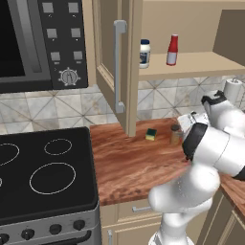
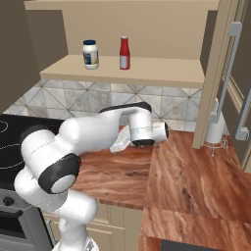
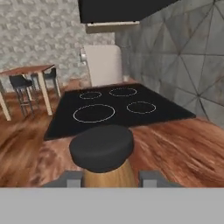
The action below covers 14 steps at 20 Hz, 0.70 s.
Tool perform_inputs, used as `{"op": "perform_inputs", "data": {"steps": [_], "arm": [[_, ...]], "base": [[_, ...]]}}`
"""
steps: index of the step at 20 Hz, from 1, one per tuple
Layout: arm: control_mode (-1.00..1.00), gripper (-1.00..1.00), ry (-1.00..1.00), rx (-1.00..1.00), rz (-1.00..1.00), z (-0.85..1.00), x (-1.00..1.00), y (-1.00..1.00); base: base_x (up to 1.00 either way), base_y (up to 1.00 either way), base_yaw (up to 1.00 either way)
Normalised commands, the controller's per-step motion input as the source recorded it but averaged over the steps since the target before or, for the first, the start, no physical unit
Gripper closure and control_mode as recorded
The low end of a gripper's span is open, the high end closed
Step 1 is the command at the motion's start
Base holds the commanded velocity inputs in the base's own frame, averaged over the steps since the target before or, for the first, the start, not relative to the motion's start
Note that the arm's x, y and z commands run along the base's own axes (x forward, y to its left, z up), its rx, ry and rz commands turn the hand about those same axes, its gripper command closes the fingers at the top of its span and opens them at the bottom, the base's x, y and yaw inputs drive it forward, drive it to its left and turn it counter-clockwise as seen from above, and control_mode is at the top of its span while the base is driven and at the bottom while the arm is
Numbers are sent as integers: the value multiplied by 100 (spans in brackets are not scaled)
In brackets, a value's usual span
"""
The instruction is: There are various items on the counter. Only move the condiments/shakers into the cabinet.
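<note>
On your cabinet (image 1: 115, 72) shelf, left to right: white jar (image 1: 144, 53), red squeeze bottle (image 1: 172, 50). On your counter (image 1: 129, 167): sponge (image 1: 151, 134), then tan-brown shaker (image 1: 175, 134). Your gripper (image 3: 111, 178) has its fingers closed against the shaker's sides.

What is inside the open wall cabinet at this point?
On the cabinet's tan shelf stand the white jar with dark blue lid and the red squeeze bottle, apart and upright. The door covers the shelf's left end in the left base view.
</note>
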Motion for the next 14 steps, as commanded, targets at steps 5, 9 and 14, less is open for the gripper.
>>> {"op": "perform_inputs", "data": {"steps": [5, 9, 14], "arm": [[-100, 100, -33, -7, -10, 100, -67, 0], [-100, 100, -24, -5, -13, 100, -66, 0], [-100, 100, -11, 0, -23, 100, -91, 0]], "base": [[0, 0, 0], [0, 0, 0], [0, 0, 0]]}}
